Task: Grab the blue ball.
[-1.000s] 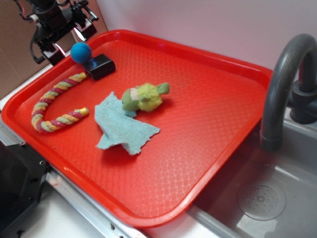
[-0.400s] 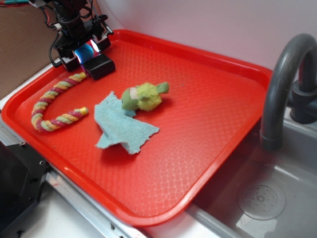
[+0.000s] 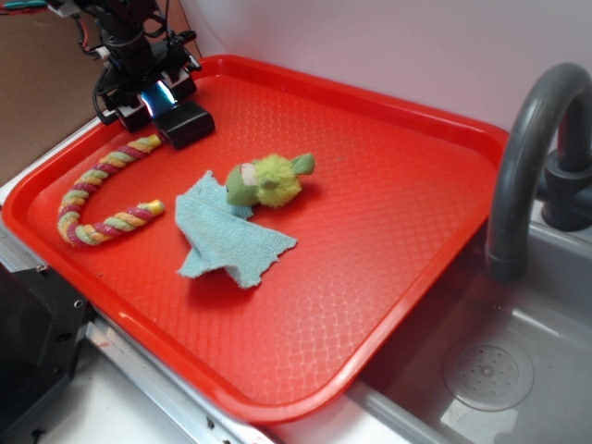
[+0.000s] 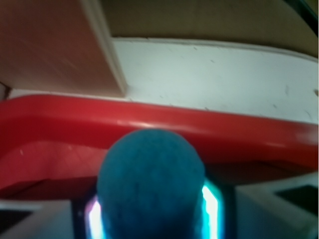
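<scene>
In the exterior view, the tool (image 3: 155, 95) sits low at the far left corner of the red tray (image 3: 388, 222), right over the spot where the blue ball (image 3: 159, 93) rests against the small black block (image 3: 186, 123). Only a sliver of teal shows between the fingers, so the ball is mostly hidden by the tool's body; this low, straddling pose suits a pinch from both sides. The block sits just in front and probably keeps the ball from rolling toward the tray's middle. The striped rope toy (image 3: 102, 196) curves near the left edge, while the plush toy (image 3: 268, 180) and the light cloth (image 3: 229, 239) lie together nearer the centre, well apart from the tool and out of its way. A grey faucet (image 3: 527, 157) stands over the sink at the right.

In the wrist view, the blue ball (image 4: 150, 184) fills the lower middle, with bright fingers (image 4: 212, 211) pressed close on either side. The jaws appear narrowed to the ball's width, seemingly gripping it, though firm contact is a judgement. Behind it runs the tray rim (image 4: 209, 129) and a pale surface (image 4: 214, 74).
</scene>
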Robot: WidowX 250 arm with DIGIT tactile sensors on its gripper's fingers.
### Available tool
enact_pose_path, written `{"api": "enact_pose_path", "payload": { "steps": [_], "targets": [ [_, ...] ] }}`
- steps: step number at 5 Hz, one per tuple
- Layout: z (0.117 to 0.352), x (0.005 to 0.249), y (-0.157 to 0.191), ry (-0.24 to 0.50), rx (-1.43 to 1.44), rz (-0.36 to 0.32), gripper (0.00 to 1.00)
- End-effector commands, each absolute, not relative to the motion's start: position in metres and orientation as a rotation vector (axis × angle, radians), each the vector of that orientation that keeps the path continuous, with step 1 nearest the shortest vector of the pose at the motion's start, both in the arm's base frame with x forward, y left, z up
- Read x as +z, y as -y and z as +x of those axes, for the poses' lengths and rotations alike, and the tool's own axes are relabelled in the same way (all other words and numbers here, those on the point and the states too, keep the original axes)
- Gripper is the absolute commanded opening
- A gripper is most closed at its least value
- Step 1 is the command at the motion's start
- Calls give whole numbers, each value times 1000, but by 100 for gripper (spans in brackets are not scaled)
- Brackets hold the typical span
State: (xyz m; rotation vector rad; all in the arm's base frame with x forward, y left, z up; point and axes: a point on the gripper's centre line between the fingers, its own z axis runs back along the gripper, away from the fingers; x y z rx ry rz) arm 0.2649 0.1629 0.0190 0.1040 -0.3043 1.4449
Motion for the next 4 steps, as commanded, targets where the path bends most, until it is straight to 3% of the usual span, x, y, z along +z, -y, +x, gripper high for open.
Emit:
{"api": "enact_pose_path", "payload": {
  "steps": [1,3,4],
  "targets": [
    [227,128,-136,227,1142,-61,0],
    [168,201,-78,46,662,-218,0],
    [133,222,-64,38,501,-258,0]
  ]
}}
